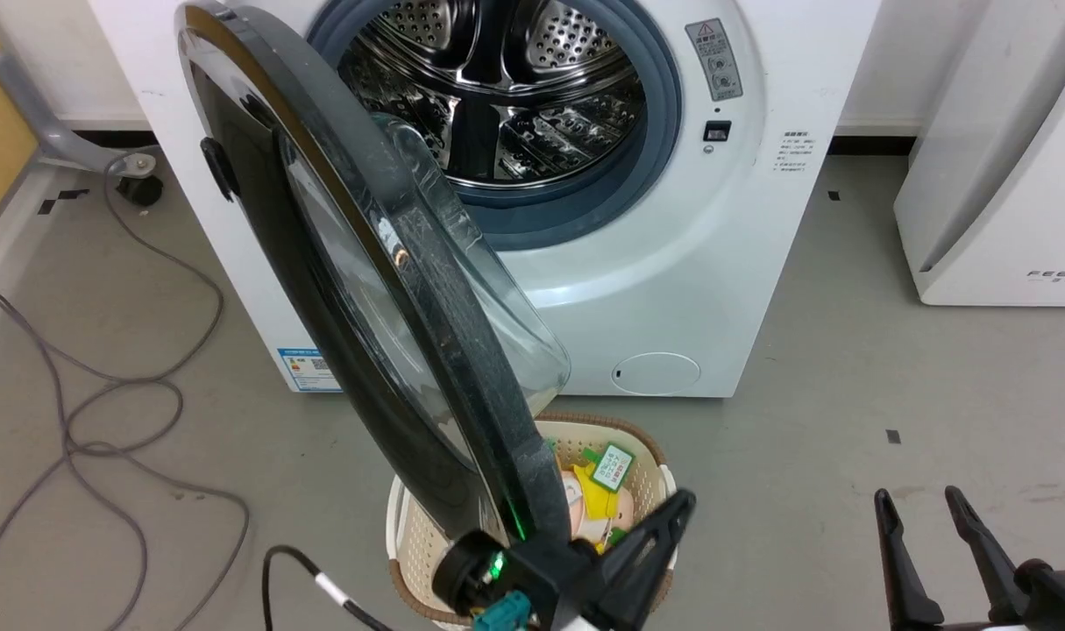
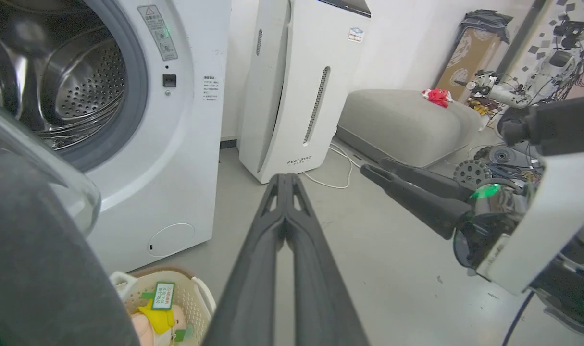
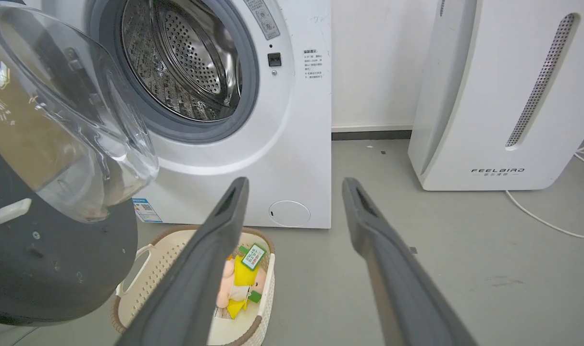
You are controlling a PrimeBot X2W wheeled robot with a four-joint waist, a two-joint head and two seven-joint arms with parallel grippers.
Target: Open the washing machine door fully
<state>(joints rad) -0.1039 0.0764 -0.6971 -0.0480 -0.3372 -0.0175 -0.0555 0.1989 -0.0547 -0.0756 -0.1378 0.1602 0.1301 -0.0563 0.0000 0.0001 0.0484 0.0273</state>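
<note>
**washing machine door [image 1: 383, 289] part-way open.** the door is hinged at the far left of the washing machine [image 1: 672, 263] and is shown swung out on edge. its long axis runs from the hinge toward the near centre, where its near rim hangs over a laundry basket [image 1: 624, 427]. the glass bowl [image 1: 497, 298] is turned to the right.

the left gripper [image 1: 679, 508] is seen just beside the near rim, on the bowl side, its jaws pressed together with nothing held. contact with the rim cannot be told. the right gripper [image 1: 919, 504] is held well apart at the near right, jaws wide and empty.

the door lies to the left of the left jaws, and the left arm is the nearer. the door is judged about half open, so a leftward push on its inner face is judged to be called for.
</note>
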